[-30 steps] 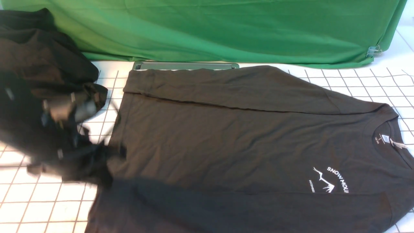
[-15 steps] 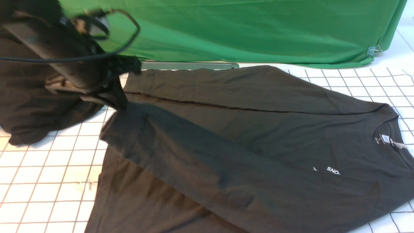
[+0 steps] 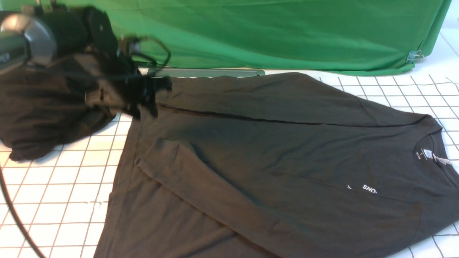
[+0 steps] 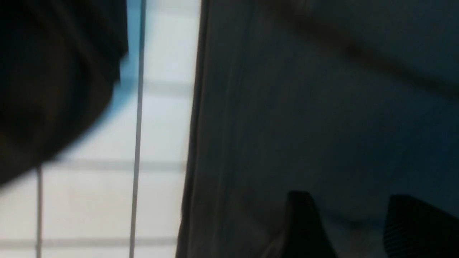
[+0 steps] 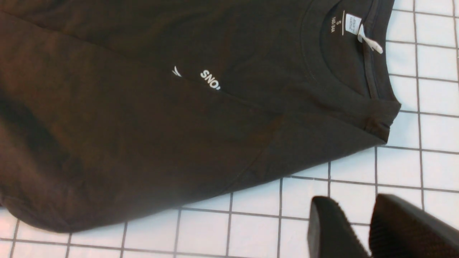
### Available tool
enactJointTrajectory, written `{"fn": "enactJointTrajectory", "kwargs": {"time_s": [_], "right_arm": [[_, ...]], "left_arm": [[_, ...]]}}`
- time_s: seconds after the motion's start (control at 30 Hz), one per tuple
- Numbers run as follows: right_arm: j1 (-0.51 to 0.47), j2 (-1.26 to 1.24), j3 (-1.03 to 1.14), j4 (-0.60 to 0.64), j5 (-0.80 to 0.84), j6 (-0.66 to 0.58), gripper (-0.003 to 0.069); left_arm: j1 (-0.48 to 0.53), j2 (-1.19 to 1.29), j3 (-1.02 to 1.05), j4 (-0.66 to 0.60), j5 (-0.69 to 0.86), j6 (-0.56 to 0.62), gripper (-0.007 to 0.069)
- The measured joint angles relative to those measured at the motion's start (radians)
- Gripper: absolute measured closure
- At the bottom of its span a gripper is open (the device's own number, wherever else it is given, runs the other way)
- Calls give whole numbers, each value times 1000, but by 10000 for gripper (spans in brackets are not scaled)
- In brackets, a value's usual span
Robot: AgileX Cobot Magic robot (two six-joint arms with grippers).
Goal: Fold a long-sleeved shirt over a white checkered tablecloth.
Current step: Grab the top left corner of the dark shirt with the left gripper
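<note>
The long-sleeved shirt [image 3: 272,157] lies flat on the white checkered tablecloth [image 3: 53,200], collar and neck tag [image 3: 426,154] to the right. Its near sleeve lies slantwise across the body, cuff [image 3: 161,154] towards the left, covering most of the white print [image 3: 369,189]. My left gripper [image 3: 143,93], blurred, hovers over the shirt's far left corner; in its wrist view the left gripper [image 4: 353,215] stands open above dark fabric, holding nothing. My right gripper [image 5: 358,215] is out of the front view. It hangs over bare tablecloth [image 5: 437,161] beside the shirt's [image 5: 143,136] shoulder, jaws a little apart and empty.
A plain black garment heap [image 3: 39,114] sits at the far left under the left arm. A green fabric sheet [image 3: 269,32] closes off the back, with a grey-green flat strip [image 3: 208,72] at its foot. A cable [image 3: 14,215] hangs at the left edge.
The left arm swung from the shirt's left edge up to its far left corner, carrying the near sleeve across the body. Its jaws opened and the sleeve dropped onto the chest, hiding most of the print.
</note>
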Motion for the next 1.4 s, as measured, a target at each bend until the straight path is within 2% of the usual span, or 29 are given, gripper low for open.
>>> {"fn": "enactJointTrajectory", "kwargs": {"time_s": [0.13,0.27,0.4,0.57,0.8,0.93,1.17,1.2,1.23,1.27,1.3,1.4], "right_arm": [[0,0,0,0,0,0,482],[0,0,0,0,-1,0,479],[0,0,0,0,-1,0,470],[0,0,0,0,-3,0,461],[0,0,0,0,-3,0,446],[0,0,0,0,-3,0,440],[0,0,0,0,-3,0,424],[0,0,0,0,-3,0,423],[0,0,0,0,-2,0,422],[0,0,0,0,-2,0,422],[0,0,0,0,-2,0,421],[0,0,0,0,-2,0,419]], "left_arm": [[15,11,-119,-18,1,-5,218],[73,60,-192,-154,47,-10,202],[125,132,-199,-286,70,-6,201],[140,225,-199,-348,57,-7,200],[140,311,-199,-432,-55,-7,200],[141,333,-204,-472,-131,-10,225],[141,348,-204,-480,-191,-11,385],[141,351,-204,-480,-192,-9,468],[141,351,-204,-480,-190,-1,510],[141,351,-204,-480,-188,1,519],[141,348,-204,-480,-170,40,585],[140,321,-203,-483,-130,117,608]]}}
